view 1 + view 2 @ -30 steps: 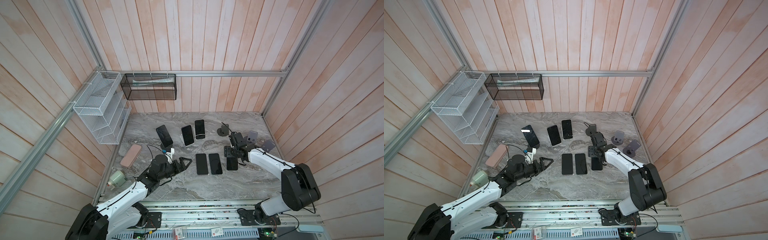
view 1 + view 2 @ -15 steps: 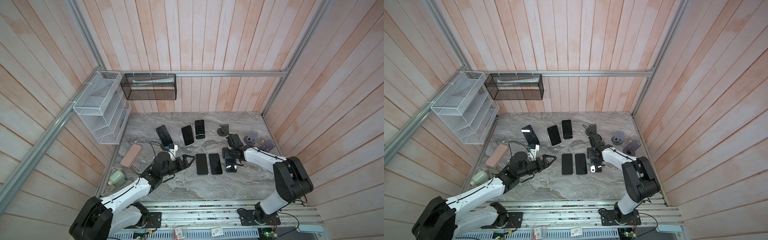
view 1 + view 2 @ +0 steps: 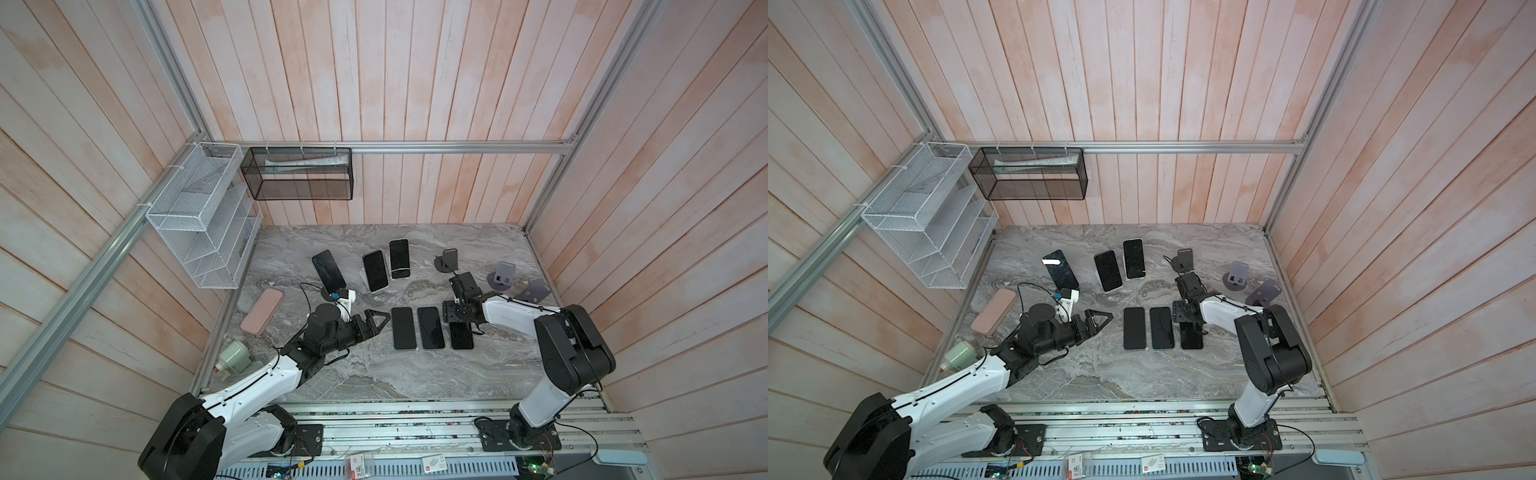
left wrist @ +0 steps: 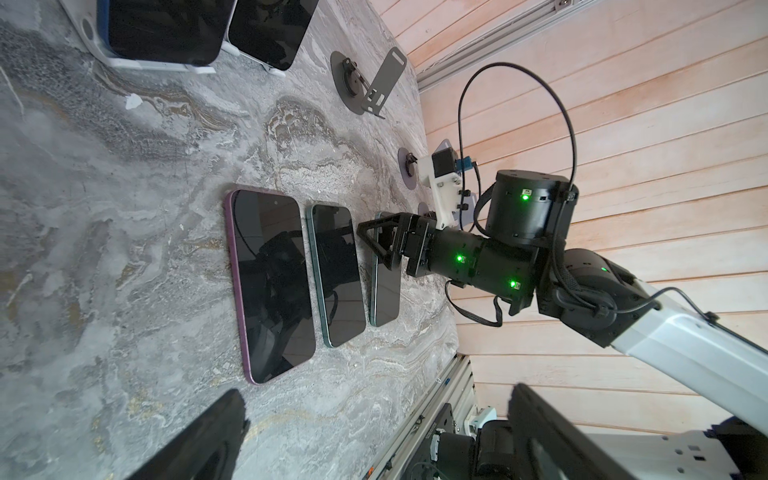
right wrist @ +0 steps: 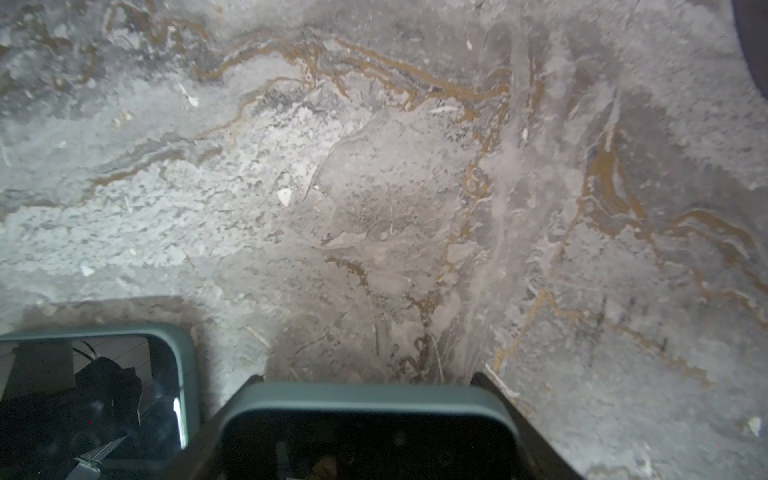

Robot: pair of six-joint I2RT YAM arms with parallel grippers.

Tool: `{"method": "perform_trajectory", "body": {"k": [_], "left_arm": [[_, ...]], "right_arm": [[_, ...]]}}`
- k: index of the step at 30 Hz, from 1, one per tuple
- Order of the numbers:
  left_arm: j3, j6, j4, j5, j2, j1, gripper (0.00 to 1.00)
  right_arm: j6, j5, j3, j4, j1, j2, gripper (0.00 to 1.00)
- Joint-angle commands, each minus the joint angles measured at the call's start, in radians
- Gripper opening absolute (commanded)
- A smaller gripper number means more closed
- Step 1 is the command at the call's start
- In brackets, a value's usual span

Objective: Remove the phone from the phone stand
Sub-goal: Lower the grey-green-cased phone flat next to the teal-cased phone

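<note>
Right end effector [image 3: 459, 320]: lowered close over the tabletop [image 3: 374, 374]. Its fingers [image 5: 534, 440] bear on both long edges of the phone [image 3: 462, 338] at one end, so it is gripping that phone. The phone is flat and screen up, apparently resting on the tabletop, and the rest of its length runs out from this end effector toward the arm bases. The black phone stand [image 3: 446, 262] sits on the far side of the same end effector, apart from the phone.

A green-edged phone [image 3: 431, 328] and a purple-edged phone [image 3: 404, 328] lie flat between the two end effectors, the green one just beside the gripped phone.

Left end effector [image 3: 376, 322]: jaws spread wide and holding nothing, hovering just short of the purple-edged phone.
</note>
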Motion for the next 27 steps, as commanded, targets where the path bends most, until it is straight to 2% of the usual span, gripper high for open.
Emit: {"method": "perform_trajectory", "body": {"k": [1,17,27], "left_arm": [[0.035,0.012,-0.017,-0.004,0.025,-0.002,1.00],[0.059,0.025,-0.050,-0.011,0.051,-0.001,1.00],[0.020,0.024,-0.030,-0.012,0.045,-0.002,1.00]], "right_arm": [[0.002,0.008,-0.014,0.013,0.004,0.027,0.71],[0.001,0.001,-0.017,0.035,0.004,0.070,0.76],[0.005,0.006,-0.016,0.039,0.005,0.090,0.77]]}}
